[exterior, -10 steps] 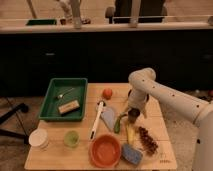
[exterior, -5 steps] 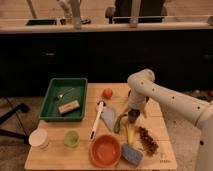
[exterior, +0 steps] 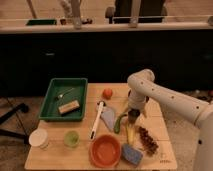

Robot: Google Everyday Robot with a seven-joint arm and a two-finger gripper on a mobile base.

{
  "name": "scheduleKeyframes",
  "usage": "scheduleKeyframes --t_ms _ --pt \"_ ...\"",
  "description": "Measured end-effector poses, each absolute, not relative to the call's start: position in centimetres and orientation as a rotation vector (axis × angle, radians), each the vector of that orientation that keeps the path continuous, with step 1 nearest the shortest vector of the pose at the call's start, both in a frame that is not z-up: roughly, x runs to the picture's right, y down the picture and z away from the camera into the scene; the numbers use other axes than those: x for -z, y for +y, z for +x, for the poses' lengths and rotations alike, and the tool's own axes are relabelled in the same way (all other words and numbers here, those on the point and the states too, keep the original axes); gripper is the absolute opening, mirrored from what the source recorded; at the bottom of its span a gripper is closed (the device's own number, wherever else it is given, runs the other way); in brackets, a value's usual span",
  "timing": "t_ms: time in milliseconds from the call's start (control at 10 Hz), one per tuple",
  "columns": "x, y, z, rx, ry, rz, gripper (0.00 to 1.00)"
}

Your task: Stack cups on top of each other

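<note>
The gripper [exterior: 133, 113] hangs low over the right half of the wooden table [exterior: 165, 152]. It sits directly above a small dark object that appears to be the metal tumbler [exterior: 133, 120], though the view there is too murky to be sure. Whether the tool is wide, narrow or already holding it cannot be told. The pale green cup [exterior: 71, 138] stands well apart at the front left. Clutter is the main risk. A green vegetable [exterior: 118, 123] lies just beside the tumbler and could be nudged or snagged. Any carry toward the green cup crosses the white-handled utensil [exterior: 97, 119] and the pale blue cloth. The light cup could also tip if the tumbler lands off-centre.
</note>
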State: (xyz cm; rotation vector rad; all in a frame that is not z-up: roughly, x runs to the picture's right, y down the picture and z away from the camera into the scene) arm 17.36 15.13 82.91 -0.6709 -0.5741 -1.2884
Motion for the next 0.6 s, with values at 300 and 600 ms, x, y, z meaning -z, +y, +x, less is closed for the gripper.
scheduleKeyframes --t_ms 300,600 --pt "-83.01 14.85 17.39 1.271 -0.578 -0.667 0.41" --pt "-82.98 14.59 17.47 1.257 -0.583 -0.660 0.12"
